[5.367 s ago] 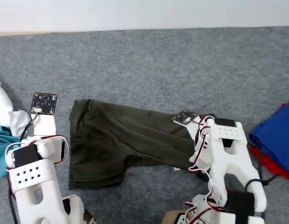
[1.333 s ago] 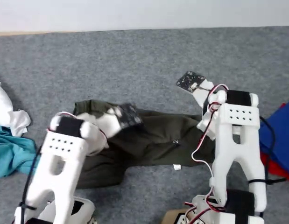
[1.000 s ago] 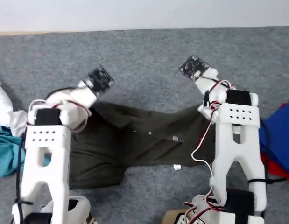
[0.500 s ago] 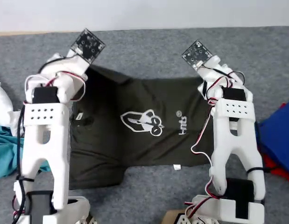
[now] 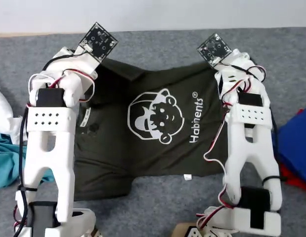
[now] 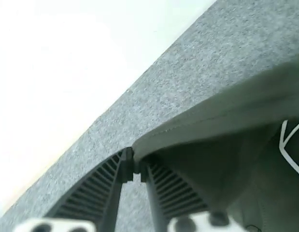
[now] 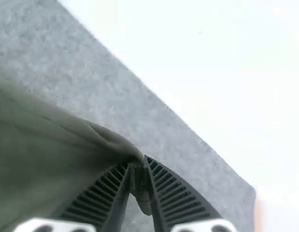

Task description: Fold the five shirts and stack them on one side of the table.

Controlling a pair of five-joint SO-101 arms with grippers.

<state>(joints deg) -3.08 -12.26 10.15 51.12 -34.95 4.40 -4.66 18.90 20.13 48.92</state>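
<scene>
Lying print-up across the middle of the grey table [image 5: 157,54], the olive shirt [image 5: 153,148] is spread wide | left wrist: left gripper [image 6: 132,166] closed tight on its far-left corner | right wrist: right gripper [image 7: 137,176] pinching the far-right corner; limp, light cloth, likely best held at corners.

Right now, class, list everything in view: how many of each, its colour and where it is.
olive shirt: 1, dark olive with white print, spread mid-table
white cloth: 1, white, table's left edge
teal cloth: 1, teal, left edge, nearer the arm bases than the white cloth
blue cloth: 1, blue, right edge
red cloth: 1, red, under the blue cloth
table: 1, grey, beneath everything
left gripper: 1, black, on white left arm, shut on olive shirt's far edge
right gripper: 1, black, on white right arm, shut on the same edge
</scene>
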